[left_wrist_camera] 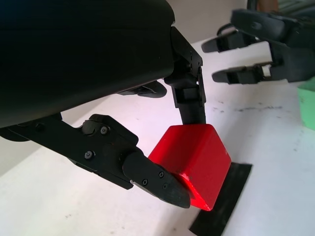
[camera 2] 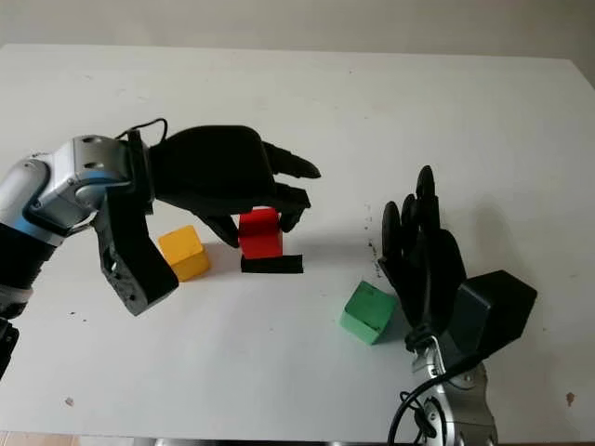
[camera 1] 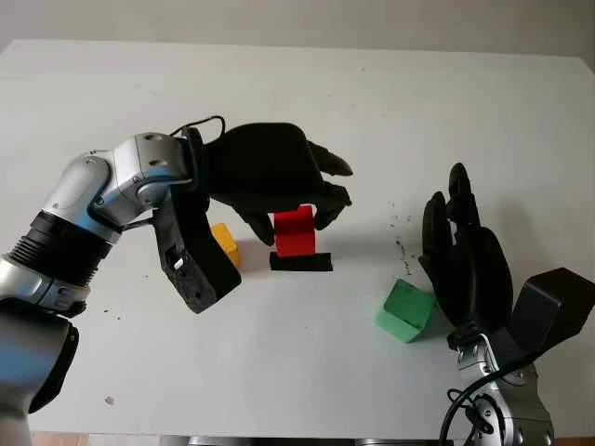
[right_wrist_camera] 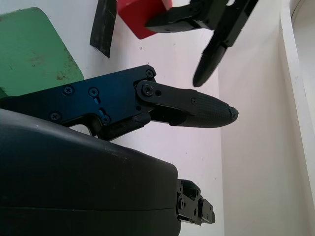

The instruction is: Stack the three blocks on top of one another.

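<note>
From the left eye view I am seeing the left hand (camera 1: 279,177) reaching over the middle of the white table (camera 1: 390,102), its fingers curling around the red block (camera 1: 295,231); the block is sitting just above a black tape patch (camera 1: 300,262), and I cannot tell whether it is touching the patch; the yellow block (camera 1: 224,243) is lying at nine o'clock from the red one, just beside it and partly behind the arm's black shell; the green block (camera 1: 405,311) is lying at four o'clock from the red one, well apart, just beside the right hand (camera 1: 465,260); that hand is standing upright and open, gripping nothing.

From the right eye view I am getting the same layout; the yellow block is showing its whole top face, apart from the red block.

From the left wrist view I am watching a thumb tip and a finger pinching the red block on opposite faces, the block tilting above the tape patch.

From the right wrist view I am seeing the right hand's fingers extending past the green block without gripping it; the left hand's fingers are clamping the red block beyond.
</note>
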